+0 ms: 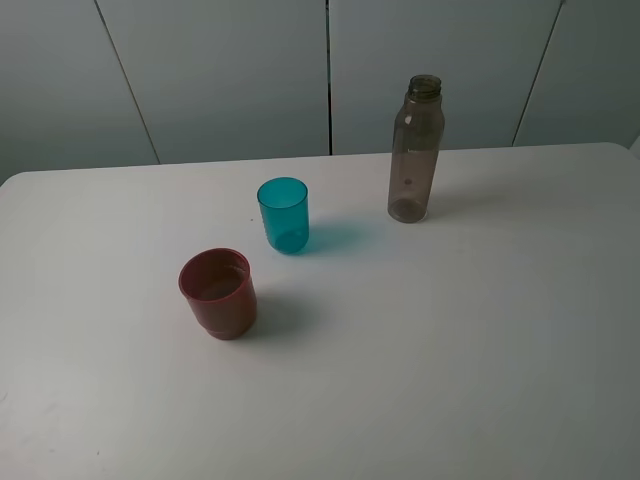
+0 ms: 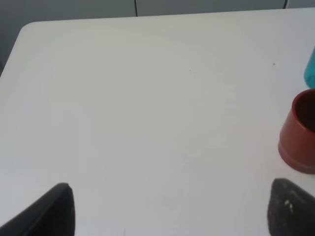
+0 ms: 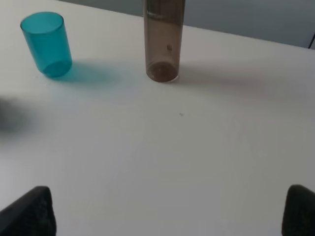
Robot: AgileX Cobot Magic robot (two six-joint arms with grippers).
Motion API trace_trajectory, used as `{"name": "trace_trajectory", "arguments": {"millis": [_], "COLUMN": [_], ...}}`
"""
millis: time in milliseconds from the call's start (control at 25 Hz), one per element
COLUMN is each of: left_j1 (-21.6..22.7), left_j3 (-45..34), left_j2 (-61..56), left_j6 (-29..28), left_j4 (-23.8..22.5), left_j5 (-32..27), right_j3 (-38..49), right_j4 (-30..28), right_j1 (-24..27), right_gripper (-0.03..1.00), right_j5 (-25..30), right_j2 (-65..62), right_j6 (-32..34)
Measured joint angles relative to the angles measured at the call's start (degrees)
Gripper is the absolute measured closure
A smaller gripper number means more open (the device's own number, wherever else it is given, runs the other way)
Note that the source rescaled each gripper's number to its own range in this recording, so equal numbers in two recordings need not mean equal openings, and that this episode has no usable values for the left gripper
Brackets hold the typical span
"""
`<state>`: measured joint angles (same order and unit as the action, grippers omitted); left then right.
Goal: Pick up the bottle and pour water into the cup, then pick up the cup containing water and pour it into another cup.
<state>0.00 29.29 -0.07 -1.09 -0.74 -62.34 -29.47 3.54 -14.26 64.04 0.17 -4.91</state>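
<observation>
Bottle point(image 1: 416, 150), teal cup point(image 1: 284, 215), red cup point(image 1: 218, 294) upright, apart, on table point(image 1: 450, 330).

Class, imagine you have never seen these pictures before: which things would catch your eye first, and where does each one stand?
The tall smoky bottle stands upright and uncapped towards the far right of the white table. Left of it, nearer the middle, stands the teal cup, bright against the pale surface. The wider red-brown cup sits nearest the camera on the left. All three stand apart, and no gripper touches any of them.

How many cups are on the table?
2: a teal cup near the middle, left of the bottle, and a red-brown cup nearer the front-left. Nothing seems hidden.
</observation>
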Motion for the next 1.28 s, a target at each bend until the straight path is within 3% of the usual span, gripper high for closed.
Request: {"name": "trace_trajectory", "arguments": {"millis": [200, 440, 560, 1280], "left_j1": [0.0, 0.0, 0.0, 0.0], "left_j3": [0.0, 0.0, 0.0, 0.0], "left_j2": [0.0, 0.0, 0.0, 0.0], "left_j6": [0.0, -0.11, -0.11, -0.11], "left_j4": [0.0, 0.0, 0.0, 0.0], "left_j5": [0.0, 0.0, 0.0, 0.0], "right_j3": [0.1, 0.1, 0.1, 0.1], "right_j4": [0.0, 0.57, 0.68, 0.68], "right_j1": [0.52, 11.81, 14.21, 14.35], "right_gripper": [-0.03, -0.03, -0.03, -0.03], "right_j5": [-0.94, -1.21, -1.21, -1.21], "right_j2": [-0.23, -0.23, -0.23, -0.23], "right_j6": [0.0, 0.22, 0.35, 0.35]}}
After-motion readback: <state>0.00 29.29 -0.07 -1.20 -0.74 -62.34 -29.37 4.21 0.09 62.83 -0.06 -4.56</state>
